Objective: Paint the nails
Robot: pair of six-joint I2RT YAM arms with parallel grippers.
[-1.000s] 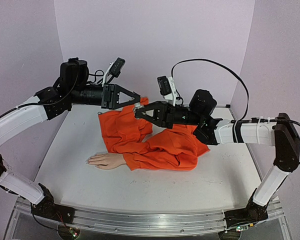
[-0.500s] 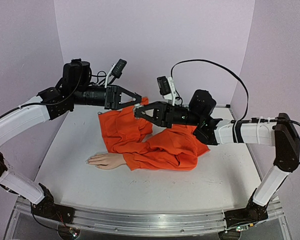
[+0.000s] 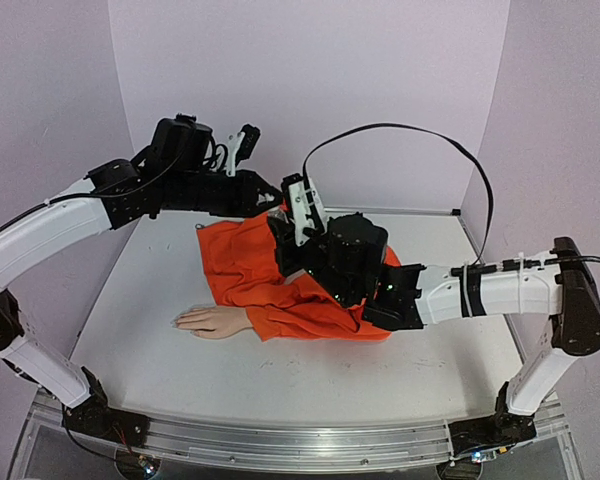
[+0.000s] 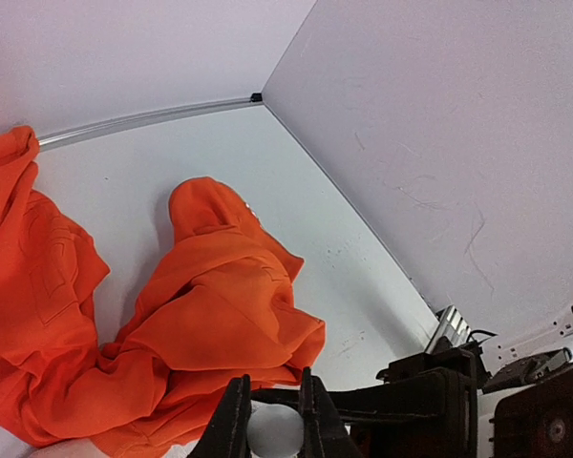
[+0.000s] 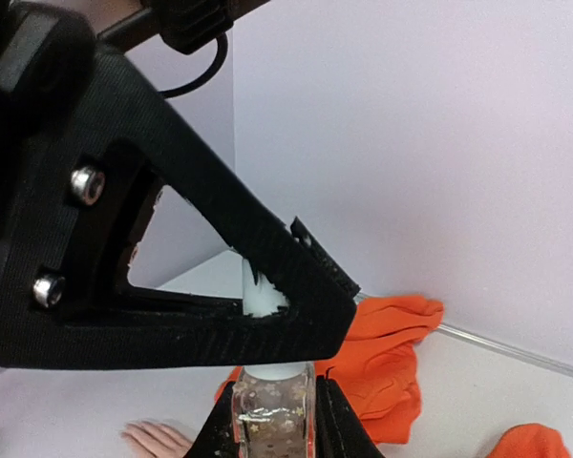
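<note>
— Looking at the middle, what is held there?
— The right end effector [image 5: 273,427] is clamped on a small glass bottle [image 5: 272,401]. The left end effector [image 4: 273,420] is closed on its white cap [image 4: 274,434], above the orange garment [image 3: 240,265].
— And the nails [image 3: 179,321]?
— On the mannequin hand [image 3: 215,321], flat on the worktop [image 3: 150,300], well apart from the bottle.

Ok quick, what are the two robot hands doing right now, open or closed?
Left gripper: closed on the white cap.
Right gripper: closed on the small clear bottle under that cap.
</note>
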